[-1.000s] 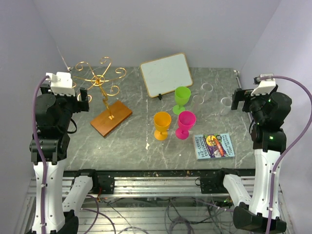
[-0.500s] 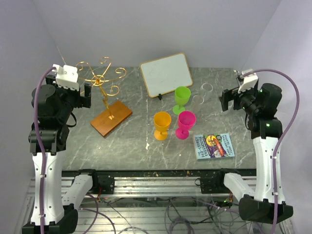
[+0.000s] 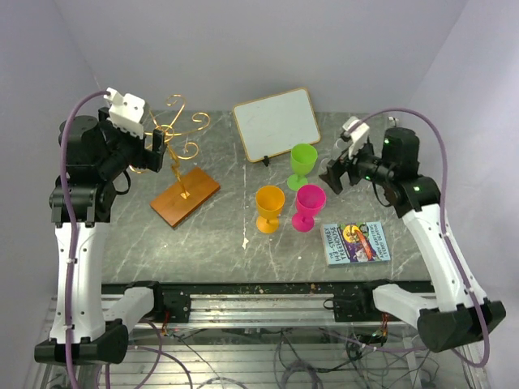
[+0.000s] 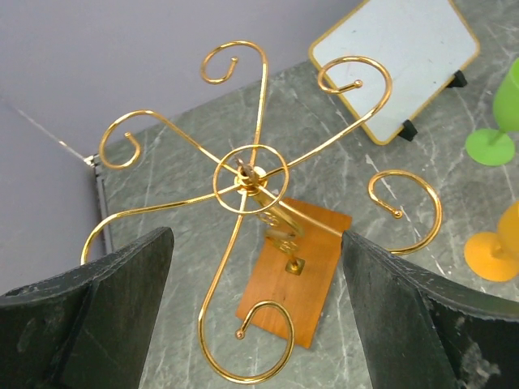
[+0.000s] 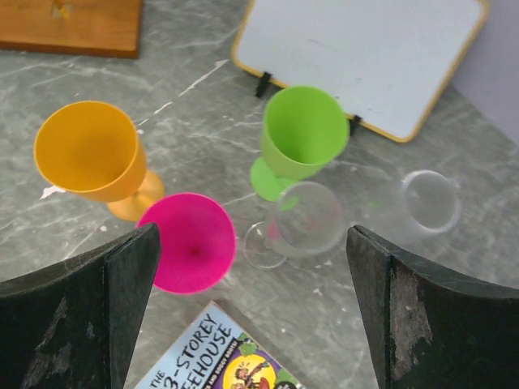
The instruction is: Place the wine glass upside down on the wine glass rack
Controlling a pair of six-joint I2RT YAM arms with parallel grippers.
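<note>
Grey marbled stone forms the surface point(image 3: 219, 243). Nearest the arms, on the right, a book point(image 3: 357, 243) lies flat. Just beyond it a pink glass point(image 3: 308, 206) and an orange glass point(image 3: 268, 208) stand side by side, mouths up. Behind them a green glass point(image 3: 302, 164) also stands upright.

Just beside the green foot, on its right, is a clear glass point(image 5: 306, 219). It stands upright on the surface, well apart from the rack. A second clear glass point(image 5: 428, 201) sits further right; whether it stands or lies I cannot tell.

The right end effector point(image 5: 253, 233) hangs above this group, its 2 fingers spread wide and gripping nothing. In its wrist view the clear glass shows in the gap between them.

On the left the rack point(image 4: 251, 174) stands on its wooden base point(image 3: 185, 196), 6 curled gold arms fanning from a ring at the top. The left end effector point(image 4: 255, 237) hovers over it, fingers equally wide apart and holding nothing, 1 on each side of the ring in the wrist view.

Farthest back, a whiteboard point(image 3: 276, 123) leans on small black feet.
</note>
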